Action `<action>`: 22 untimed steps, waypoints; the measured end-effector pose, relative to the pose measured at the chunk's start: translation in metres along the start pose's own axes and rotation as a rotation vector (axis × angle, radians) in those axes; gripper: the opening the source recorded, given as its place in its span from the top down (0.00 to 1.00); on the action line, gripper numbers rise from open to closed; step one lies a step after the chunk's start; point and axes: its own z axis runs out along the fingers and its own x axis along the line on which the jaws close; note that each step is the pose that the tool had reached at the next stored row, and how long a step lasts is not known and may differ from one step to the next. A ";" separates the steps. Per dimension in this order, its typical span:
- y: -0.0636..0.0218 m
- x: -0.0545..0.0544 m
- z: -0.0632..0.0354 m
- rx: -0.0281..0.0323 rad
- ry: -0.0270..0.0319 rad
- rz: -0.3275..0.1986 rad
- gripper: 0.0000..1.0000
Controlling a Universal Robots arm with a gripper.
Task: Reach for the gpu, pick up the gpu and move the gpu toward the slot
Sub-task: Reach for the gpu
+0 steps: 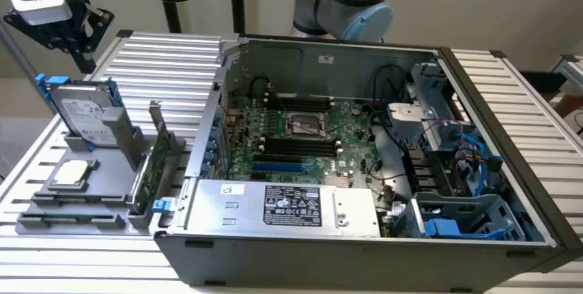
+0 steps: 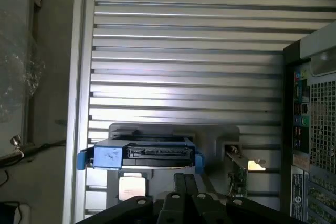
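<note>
The gpu (image 1: pixel 151 161) is a thin green card with a silver bracket, standing on edge in a grey holder (image 1: pixel 87 205) at the exterior view's left. In the wrist view the gpu (image 2: pixel 239 174) shows edge-on beside the hard drive. My gripper (image 1: pixel 84 52) hangs high over the ribbed table, above and behind the holder and well clear of the card. Its two fingers (image 2: pixel 179 182) press together with nothing between them. The blue slot (image 1: pixel 278 168) lies on the motherboard inside the open computer case (image 1: pixel 474 76).
A silver hard drive in a blue frame (image 1: pixel 84 111) stands upright in the holder, and a small square silver chip (image 1: pixel 73 173) lies in front of it. The case's rear panel (image 2: pixel 315 129) rises beside the holder. A power supply (image 1: pixel 287 205) fills the case's front.
</note>
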 end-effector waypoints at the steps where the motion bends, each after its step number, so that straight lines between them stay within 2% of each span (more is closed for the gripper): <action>1: 0.0000 0.000 0.0000 0.0000 0.0000 0.000 0.89; 5: -0.0016 0.000 -0.0002 0.0001 0.0003 0.000 0.89; 13: -0.0291 -0.012 -0.0010 0.0000 0.0000 0.000 0.89; 22: -0.0582 -0.033 -0.0008 0.0000 0.0000 0.000 0.89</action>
